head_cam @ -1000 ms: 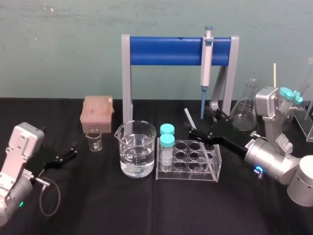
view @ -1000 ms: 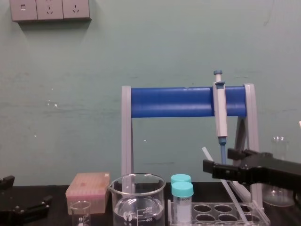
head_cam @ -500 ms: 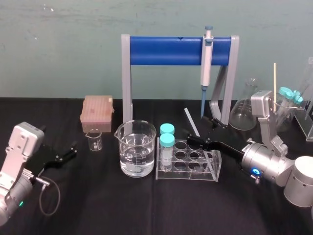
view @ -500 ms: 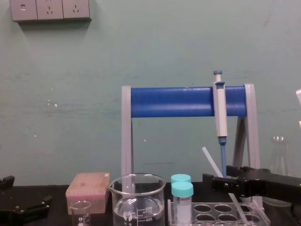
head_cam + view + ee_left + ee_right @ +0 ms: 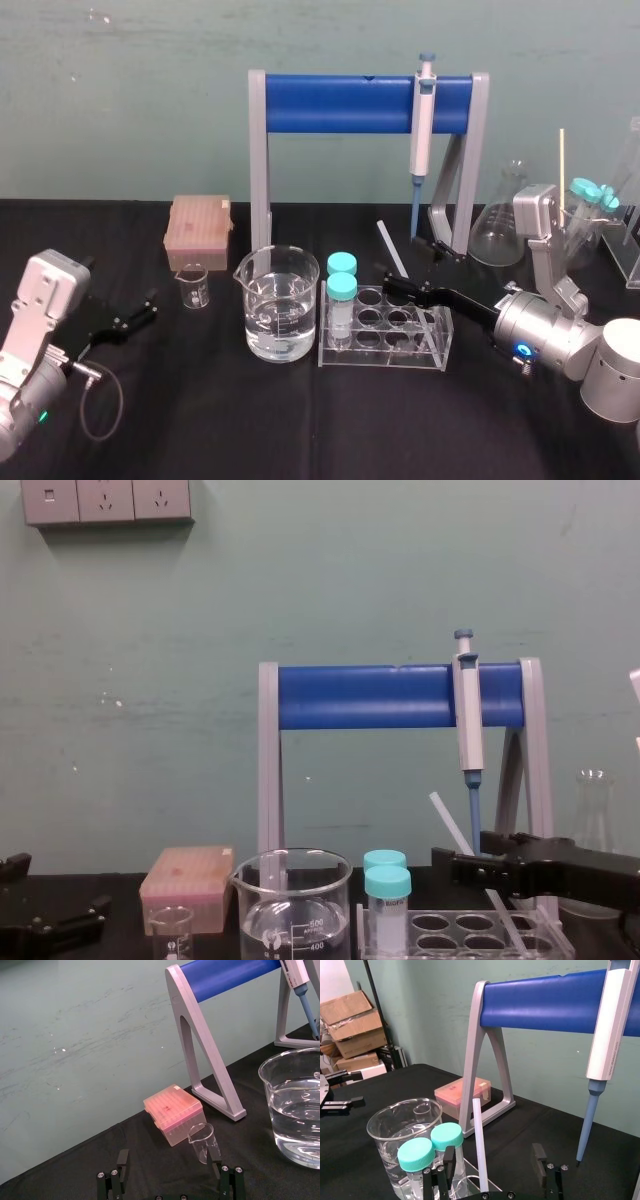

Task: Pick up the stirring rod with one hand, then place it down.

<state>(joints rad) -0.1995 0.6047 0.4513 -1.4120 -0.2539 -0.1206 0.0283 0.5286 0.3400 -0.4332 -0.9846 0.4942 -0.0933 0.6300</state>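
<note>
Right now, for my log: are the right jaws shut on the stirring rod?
No, the right gripper is open, stirring rod free between its jaws.

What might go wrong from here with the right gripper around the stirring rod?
1. The stirring rod leans tilted between the open fingers of the right gripper. An off-centre close could knock this thin glass away or snap it.
2. Its lower end appears to sit at the tube rack, so a sideways pull might drag the rack and the capped tubes.
The left gripper sits idle at the table's left.
</note>
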